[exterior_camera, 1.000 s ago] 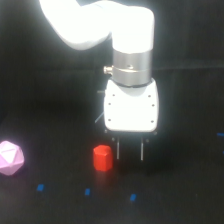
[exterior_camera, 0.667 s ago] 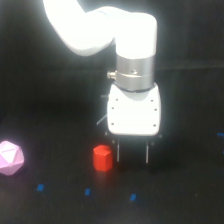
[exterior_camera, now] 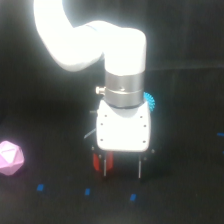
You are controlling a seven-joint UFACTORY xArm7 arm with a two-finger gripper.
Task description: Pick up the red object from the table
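The red object [exterior_camera: 98,161] lies on the black table [exterior_camera: 190,190], only partly visible below the white gripper body. The left fingertip [exterior_camera: 105,169] stands in front of it, so the object is at that finger, not centred between the two. My gripper [exterior_camera: 123,168] points straight down, its two thin fingers apart and holding nothing. Whether the fingers touch the object or the table cannot be told.
A pale pink faceted polyhedron [exterior_camera: 10,157] lies at the exterior view's left edge. A cyan spiky ball [exterior_camera: 150,102] peeks out behind the wrist on the right. Small blue marks [exterior_camera: 86,191] dot the table in front of the gripper.
The gripper has come lower and a little toward the exterior view's left, and now covers part of the red object. The cyan ball now shows behind the wrist.
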